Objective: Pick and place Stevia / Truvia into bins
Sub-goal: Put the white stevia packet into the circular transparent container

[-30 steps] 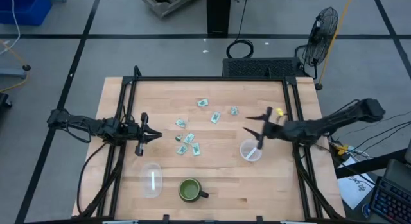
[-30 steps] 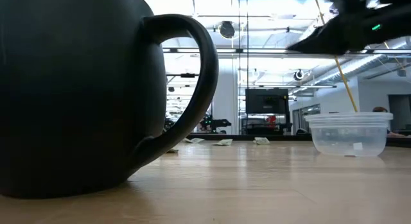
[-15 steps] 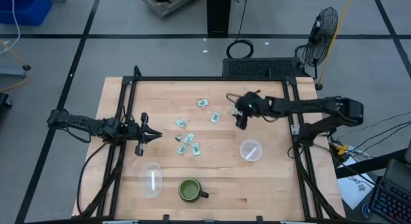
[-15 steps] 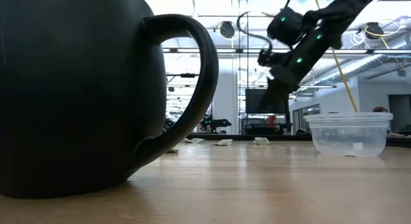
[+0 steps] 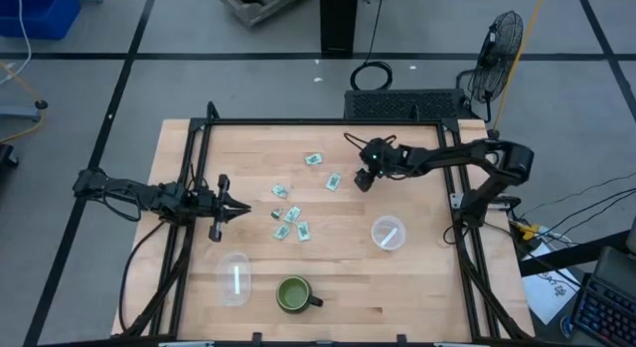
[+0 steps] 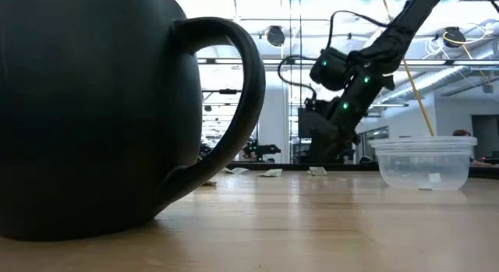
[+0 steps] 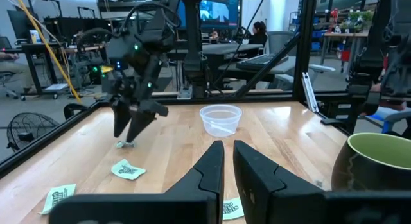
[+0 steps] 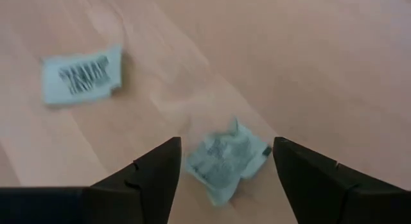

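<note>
Packets (image 5: 289, 217) scattered mid-table; mug (image 5: 293, 294) between cups (image 5: 235, 279), blocking low view.

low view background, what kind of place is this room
Most likely a robotics lab or workshop. Behind the wooden table runs a long hall with exposed ceiling ducts, a monitor and more workbenches; the left wrist view shows desks with a seated person.

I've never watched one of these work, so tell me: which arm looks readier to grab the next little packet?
The right one, probably. The right gripper hangs low with its fingers open either side of a crumpled packet on the table. The left gripper waits at the table's left side, fingers nearly together, farther from any packet.
</note>
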Tool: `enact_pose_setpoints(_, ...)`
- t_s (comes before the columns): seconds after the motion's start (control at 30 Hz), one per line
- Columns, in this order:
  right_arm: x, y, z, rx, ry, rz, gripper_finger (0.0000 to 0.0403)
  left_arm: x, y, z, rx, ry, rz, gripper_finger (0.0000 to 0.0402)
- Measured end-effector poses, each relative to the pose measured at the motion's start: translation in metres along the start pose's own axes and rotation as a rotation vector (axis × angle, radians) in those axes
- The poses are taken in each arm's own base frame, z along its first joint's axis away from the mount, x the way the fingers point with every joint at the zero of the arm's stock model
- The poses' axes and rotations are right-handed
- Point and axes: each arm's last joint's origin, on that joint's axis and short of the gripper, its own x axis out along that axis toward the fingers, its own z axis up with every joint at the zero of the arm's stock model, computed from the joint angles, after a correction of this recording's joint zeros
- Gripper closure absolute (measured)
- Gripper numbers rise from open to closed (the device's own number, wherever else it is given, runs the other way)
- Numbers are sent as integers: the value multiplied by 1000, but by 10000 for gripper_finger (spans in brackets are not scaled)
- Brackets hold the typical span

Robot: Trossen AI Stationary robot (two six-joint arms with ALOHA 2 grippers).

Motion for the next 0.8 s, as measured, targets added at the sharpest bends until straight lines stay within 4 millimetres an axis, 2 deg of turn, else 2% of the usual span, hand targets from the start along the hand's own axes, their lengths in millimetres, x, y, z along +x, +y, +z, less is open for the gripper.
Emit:
enact_pose_setpoints(0.33,7,0,-5,-30,27,-55,180,0,0,0,0,0,0,360)
enact_pose_setpoints(0.8,-7,21,-2,-141,-39,7,303,0,0,0,0,0,0,360)
